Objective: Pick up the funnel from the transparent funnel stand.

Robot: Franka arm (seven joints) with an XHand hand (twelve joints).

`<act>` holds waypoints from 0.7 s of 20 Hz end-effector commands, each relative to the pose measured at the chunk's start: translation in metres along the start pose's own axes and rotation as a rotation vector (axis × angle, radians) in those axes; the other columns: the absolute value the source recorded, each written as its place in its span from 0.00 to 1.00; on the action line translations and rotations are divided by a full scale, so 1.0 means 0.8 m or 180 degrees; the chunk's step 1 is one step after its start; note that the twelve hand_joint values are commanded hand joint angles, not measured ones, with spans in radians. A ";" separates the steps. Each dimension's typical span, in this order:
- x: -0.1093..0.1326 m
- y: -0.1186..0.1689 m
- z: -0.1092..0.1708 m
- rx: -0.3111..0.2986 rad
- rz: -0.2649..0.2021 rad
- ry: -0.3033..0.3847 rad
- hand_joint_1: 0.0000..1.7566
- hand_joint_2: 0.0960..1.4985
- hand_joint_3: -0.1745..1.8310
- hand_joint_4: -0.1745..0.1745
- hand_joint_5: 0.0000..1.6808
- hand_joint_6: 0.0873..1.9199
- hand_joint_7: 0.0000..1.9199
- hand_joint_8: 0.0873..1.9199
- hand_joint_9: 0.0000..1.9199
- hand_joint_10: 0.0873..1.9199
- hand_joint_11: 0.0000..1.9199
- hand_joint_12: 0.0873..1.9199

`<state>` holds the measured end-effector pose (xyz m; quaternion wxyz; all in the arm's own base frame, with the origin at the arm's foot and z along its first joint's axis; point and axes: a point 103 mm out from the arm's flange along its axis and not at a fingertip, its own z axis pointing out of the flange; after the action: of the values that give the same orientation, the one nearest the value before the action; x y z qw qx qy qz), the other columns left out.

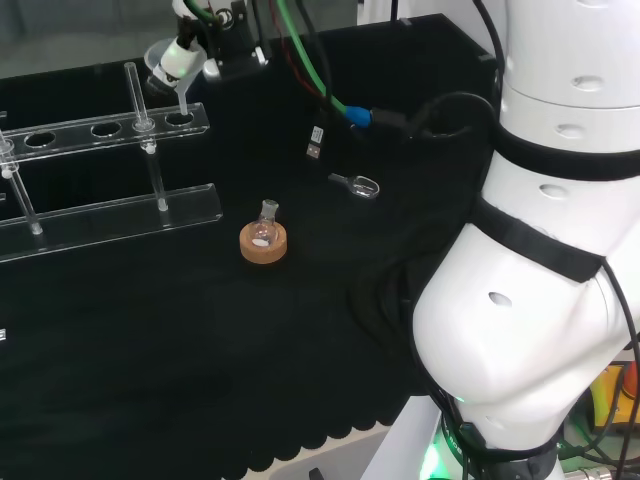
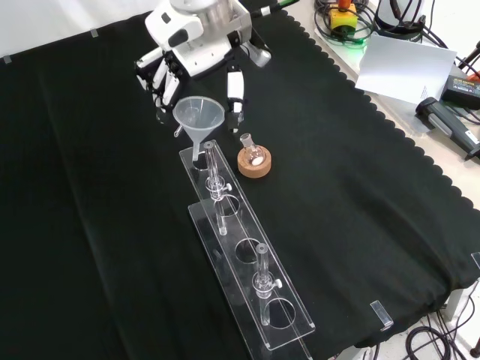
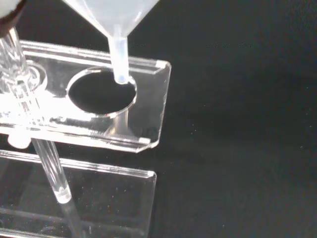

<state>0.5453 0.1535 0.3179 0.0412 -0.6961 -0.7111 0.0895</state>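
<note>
Funnel [image 2: 199, 117]: clear, upright, its stem tip at the rim of the end hole of the transparent funnel stand [image 2: 247, 255] (wrist view: tip just at the hole's edge, barely above the top plate).
Hand [image 2: 187, 56]: at the funnel, fingers [image 2: 235, 90] curled beside its cone; whether they actually clasp it, I cannot tell.
Stand: long, two clear plates joined by posts, a row of round holes, lying on the counter [image 2: 375, 225].
Flask [image 2: 251, 150]: small, on a cork ring [image 2: 253, 164], just beside the stand's funnel end.
Scoop [image 1: 358, 184]: clear, beyond the cork ring from the stand in the head view.
</note>
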 end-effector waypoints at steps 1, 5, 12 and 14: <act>-0.018 -0.010 -0.029 0.0025 -0.0070 -0.0035 0.43 0.34 0.41 0.73 0.58 0.04 0.61 0.10 0.37 0.20 0.00 0.73; -0.028 -0.019 -0.042 0.0052 -0.0121 -0.0061 0.43 0.34 0.41 0.74 0.59 0.05 0.62 0.10 0.38 0.20 0.00 0.73; -0.042 -0.030 -0.057 -0.0032 -0.0192 -0.0056 0.43 0.34 0.41 0.75 0.60 0.06 0.63 0.10 0.38 0.20 0.00 0.72; -0.055 -0.034 -0.058 -0.0059 -0.0202 -0.0065 0.43 0.34 0.42 0.75 0.61 0.06 0.63 0.10 0.38 0.20 0.00 0.72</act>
<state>0.5331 0.1283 0.3661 0.0363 -0.6758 -0.7300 0.0956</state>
